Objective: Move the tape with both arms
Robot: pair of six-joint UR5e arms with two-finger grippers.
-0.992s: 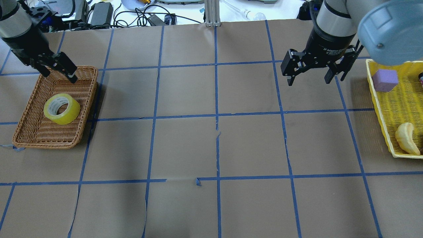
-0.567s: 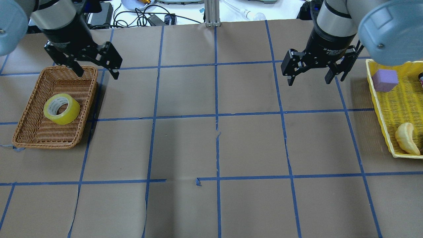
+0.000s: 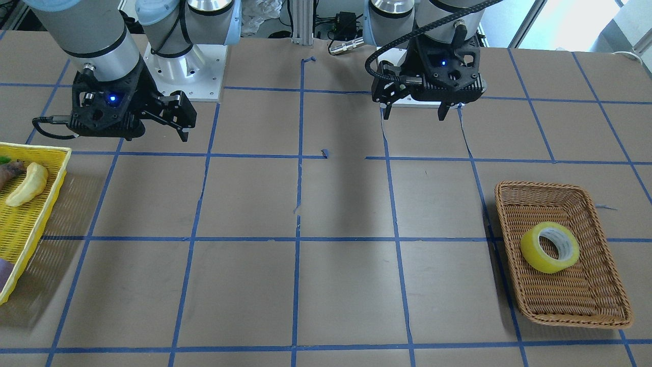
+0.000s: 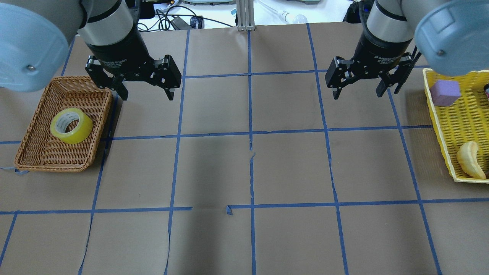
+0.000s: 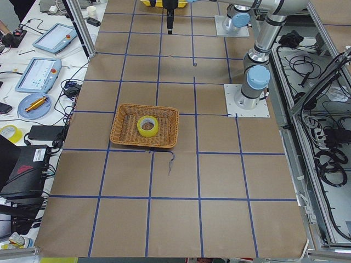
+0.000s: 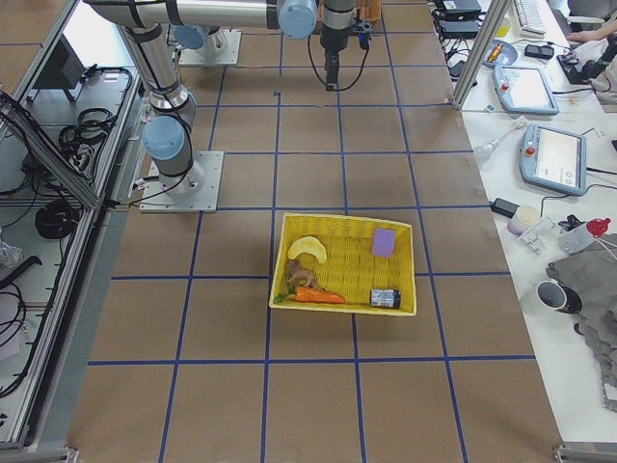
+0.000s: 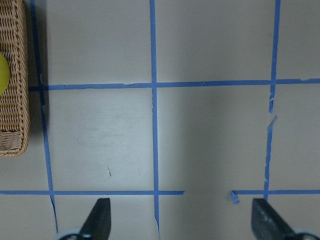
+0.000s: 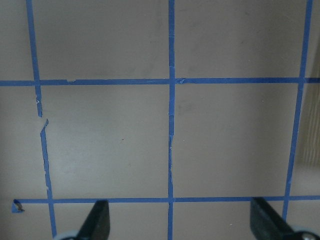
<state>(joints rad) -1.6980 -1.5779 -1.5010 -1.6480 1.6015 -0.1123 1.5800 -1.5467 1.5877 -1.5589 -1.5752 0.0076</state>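
Observation:
The yellow tape [image 4: 71, 125] lies flat in a brown wicker basket [image 4: 53, 167] at the table's left; it also shows in the front view [image 3: 550, 247] and the exterior left view [image 5: 147, 126]. My left gripper [image 4: 147, 93] is open and empty, held above the table just right of the basket's far corner, apart from the tape. In the left wrist view [image 7: 181, 222] its fingers frame bare table, with the basket at the left edge. My right gripper [image 4: 357, 93] is open and empty, held above the table left of the yellow tray; the right wrist view [image 8: 180, 222] shows only paper and grid lines.
A yellow tray [image 4: 439, 126] at the right edge holds a purple block [image 4: 445, 93], a banana-shaped fruit [image 4: 469, 158] and other small items. Blue tape lines grid the brown paper. Cables and devices lie beyond the far edge.
My left arm swung right, from over the basket's far end to beside its far right corner, its gripper still open. The right arm and the tape have not moved.

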